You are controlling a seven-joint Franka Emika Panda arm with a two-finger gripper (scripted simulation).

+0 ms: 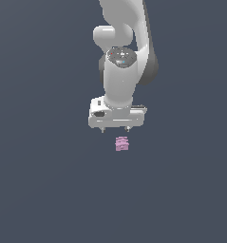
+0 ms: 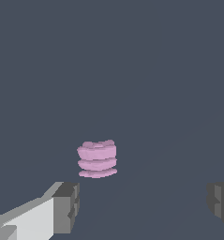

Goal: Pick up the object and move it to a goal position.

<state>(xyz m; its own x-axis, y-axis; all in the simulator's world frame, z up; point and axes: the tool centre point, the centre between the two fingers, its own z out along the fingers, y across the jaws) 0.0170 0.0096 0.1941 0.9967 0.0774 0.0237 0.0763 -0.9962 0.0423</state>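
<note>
While the white Franka arm reaches down from the upper part of the exterior view, its white, box-shaped gripper hangs with its two short fingertips pointing downward and spread well apart. In the wrist view the grey pads of the two fingers sit at opposite edges of the picture with a wide bare gap between them, and nothing is held there.

The small pale pink blocky object with horizontal ridges like stacked layers rests just below the gripper, slightly toward the exterior view's right of the midpoint between the fingertips. It is narrower than the gripper body and clearly narrower than the gap between the fingers. In the wrist view the same pink object appears ahead of the fingers, nearer to the finger with the pale housing than to the other, and not touching either one. It lies on its side, its layers standing on edge one behind another.

The plain dark blue-grey tabletop spreads evenly around the object and the gripper on every side. No other item shows near the object, and nothing lies between the fingertips and the pink object. Whether the fingertips have reached the object's height cannot be told from these views.
</note>
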